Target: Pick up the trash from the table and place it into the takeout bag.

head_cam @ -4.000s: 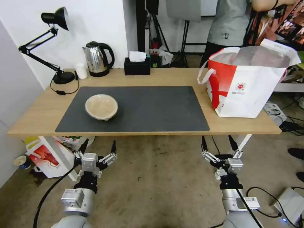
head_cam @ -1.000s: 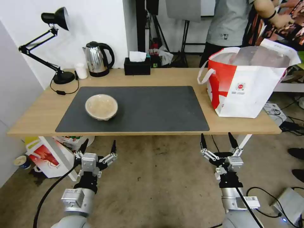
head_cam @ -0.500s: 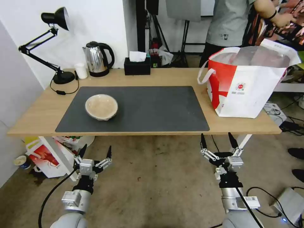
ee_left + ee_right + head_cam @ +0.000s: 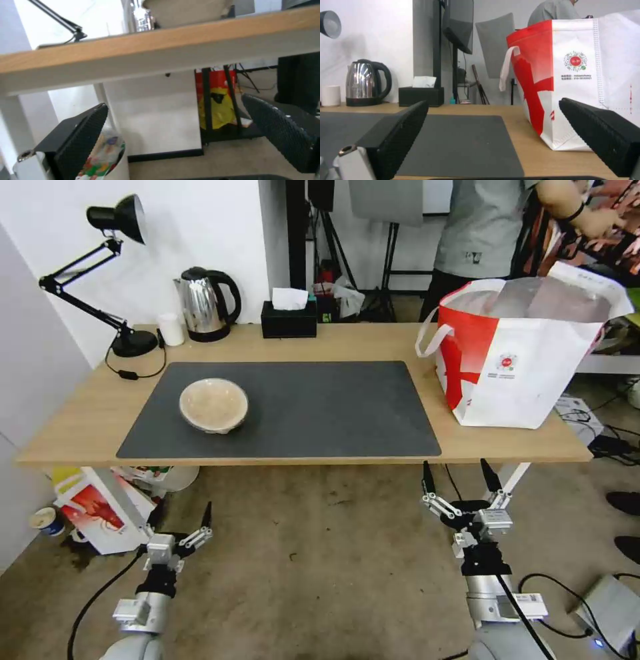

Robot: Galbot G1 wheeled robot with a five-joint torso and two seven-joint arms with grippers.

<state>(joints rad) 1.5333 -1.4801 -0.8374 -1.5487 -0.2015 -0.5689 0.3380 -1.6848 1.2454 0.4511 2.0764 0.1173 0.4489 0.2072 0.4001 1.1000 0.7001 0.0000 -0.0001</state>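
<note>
1. Trash on the worktop (image 4: pixel 507 447) is a single shallow beige bowl (image 4: pixel 213 405), sitting upright on the left part of the dark grey mat (image 4: pixel 320 407), well apart from the takeout bag (image 4: pixel 527 353).
2. From the left wrist view the bowl (image 4: pixel 186 11) shows from below, above the worktop's front edge (image 4: pixel 160 47).
3. The takeout bag stands upright on the right end of the worktop, just beside the mat's right edge, its mouth open and a white loop handle hanging on its red side panel. In the right wrist view the bag (image 4: pixel 586 82) shows its small red logo.
4. The left tool (image 4: pixel 181 513) hangs low in front of the worktop, below its edge near the left leg, fingers spread apart and holding nothing.
5. The right tool (image 4: pixel 459 478) hovers just above the level of the worktop's front edge, in front of the mat's right corner, fingers apart and empty.
6. A steel kettle (image 4: pixel 205 305) and a black tissue box (image 4: pixel 289 319) stand along the back edge.
</note>
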